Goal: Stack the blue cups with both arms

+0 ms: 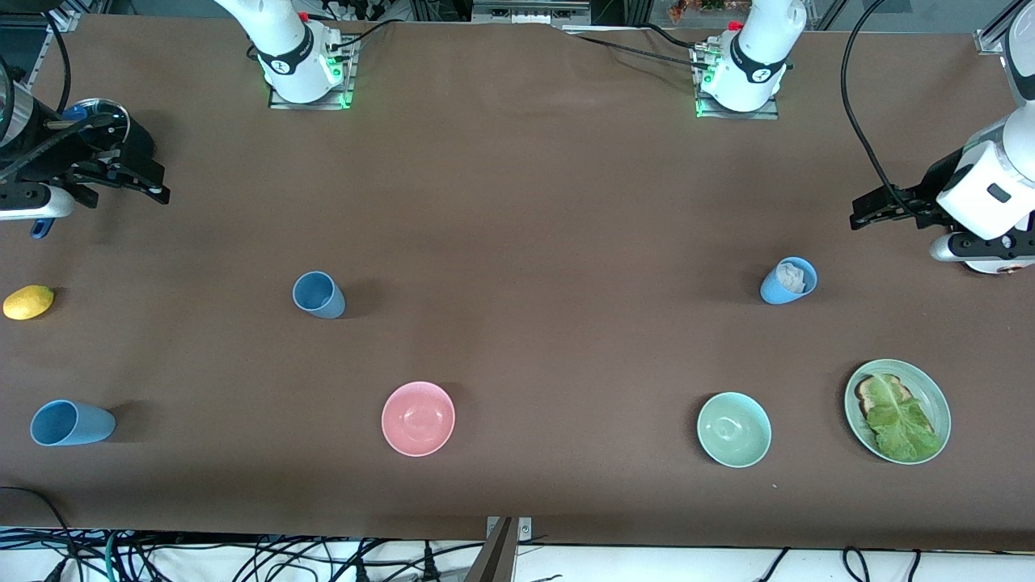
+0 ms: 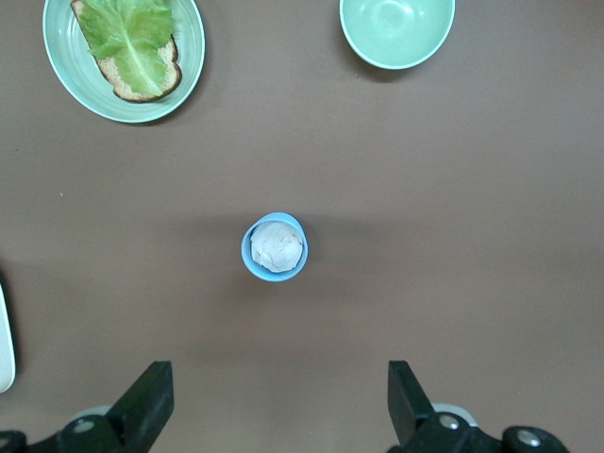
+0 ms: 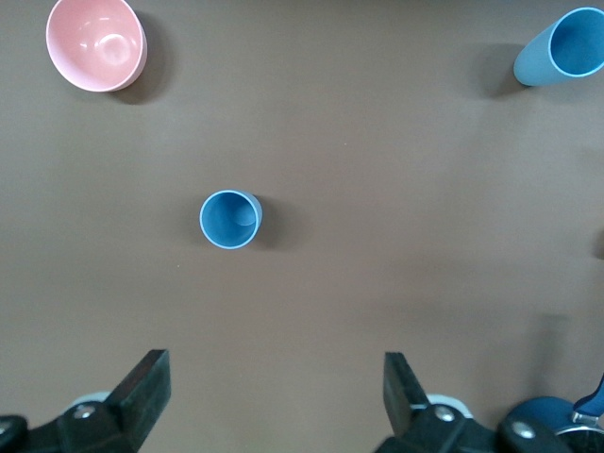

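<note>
Sky-blue and matte, one tapered cup stands nearest the front camera at the right arm's end of the brown bench. It shares a row with a glossy pink bowl, a mint bowl and a green plate carrying toast under a lettuce leaf. Farther from the camera stand a slate-blue cup, empty and upright, and toward the left arm's end a brighter blue cup with a crumpled pale wad in its mouth. Nothing is stacked yet, so the step in hand looks like the first reach. The right end effector hangs over its end of the bench with fingers spread wide, and its wrist view centres the slate-blue cup. The left end effector hangs over the other end, equally spread, with the stuffed cup centred in its wrist view. Each should probably descend squarely, closing on the wall below the rim. The smooth taper may let a cup slide upward if it is pinched too high. The wad would likely block nesting, so that cup seems the poorer base.
</note>
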